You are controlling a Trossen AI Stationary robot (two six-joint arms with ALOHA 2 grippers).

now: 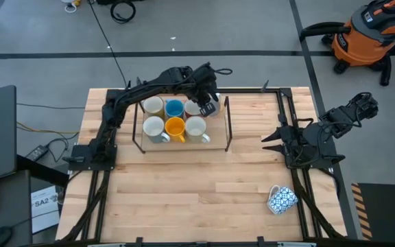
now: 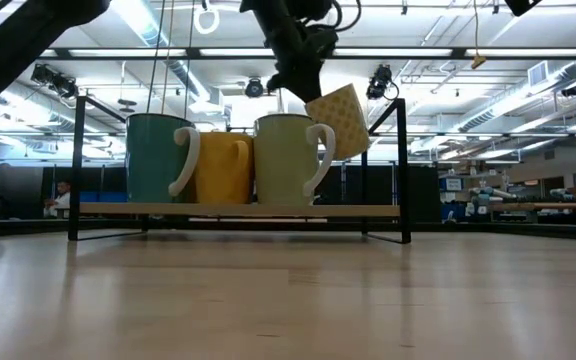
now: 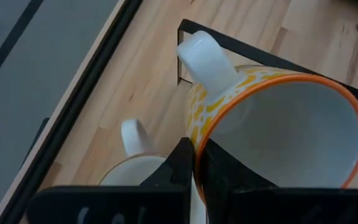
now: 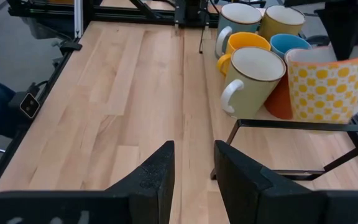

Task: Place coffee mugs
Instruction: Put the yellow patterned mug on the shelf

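My left gripper (image 1: 208, 103) reaches over the far right part of a black wire rack (image 1: 227, 123) and is shut on a yellow-and-white patterned mug (image 4: 325, 84) with an orange rim. Several mugs stand upright on the rack's wooden shelf (image 2: 238, 210): two white ones (image 1: 153, 105), (image 1: 155, 128), a blue one (image 1: 175, 108), an orange-yellow one (image 1: 175, 128) and a cream one (image 1: 196, 128). A blue-and-white patterned mug (image 1: 281, 199) lies on its side on the table, near the right edge. My right gripper (image 1: 269, 137) waits open at the right, apart from all of them. My left gripper holds the yellow patterned mug by its orange rim (image 3: 205, 127), one finger (image 3: 229, 180) inside the cup and the other (image 3: 176, 168) outside, coming from above. The mug hangs tilted below the fingers (image 2: 340, 120), above the shelf, its white handle (image 3: 207, 59) close to the held spot.
The rack's upright black bars (image 2: 403, 170) stand close around the held mug, and the cream mug (image 2: 288, 160) is right beside it. Bare wooden table (image 1: 197, 199) spreads toward the near edge. A black frame (image 1: 283, 103) runs along the table's right side.
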